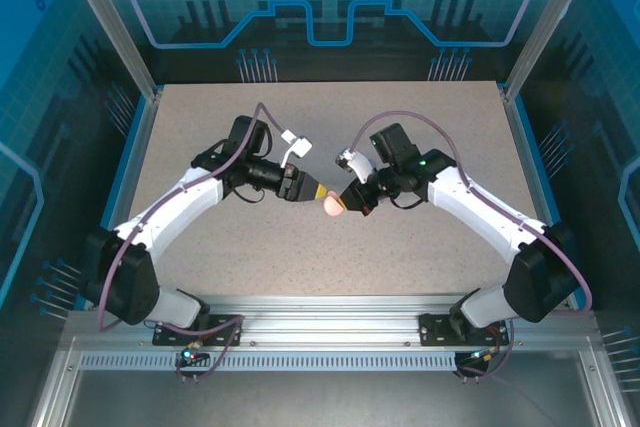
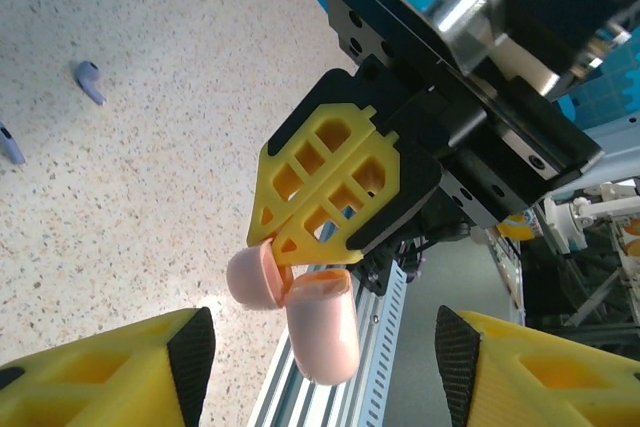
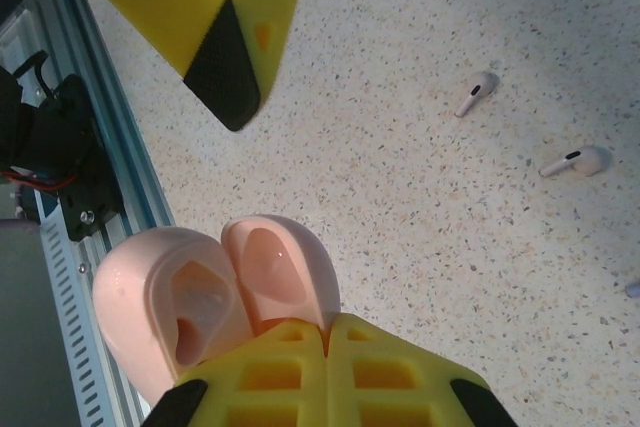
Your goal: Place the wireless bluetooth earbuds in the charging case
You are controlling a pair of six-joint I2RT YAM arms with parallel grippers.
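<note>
Right gripper [image 3: 328,325] is pressed together on the charging case [image 3: 200,297], pinching it near the hinge. The case is held clear of the table [image 3: 420,237] with its lid swung wide and both hollows facing the wrist camera. Left gripper [image 1: 312,190] sits just beside the case, tip to tip with the right gripper, its fingers [image 2: 190,347] spread and holding nothing.

Beyond the case, two white earbuds [image 3: 477,93] lie flat on the table, well apart from both grippers. Their stems run roughly parallel, bulbs toward the upper right of the right wrist view. Two purplish earbuds [image 2: 90,80] lie flat at the left edge of the left wrist view.

Judgement: the free left arm must close on the case and take it over from the right. Which pair lies nearer to it cannot be told.
</note>
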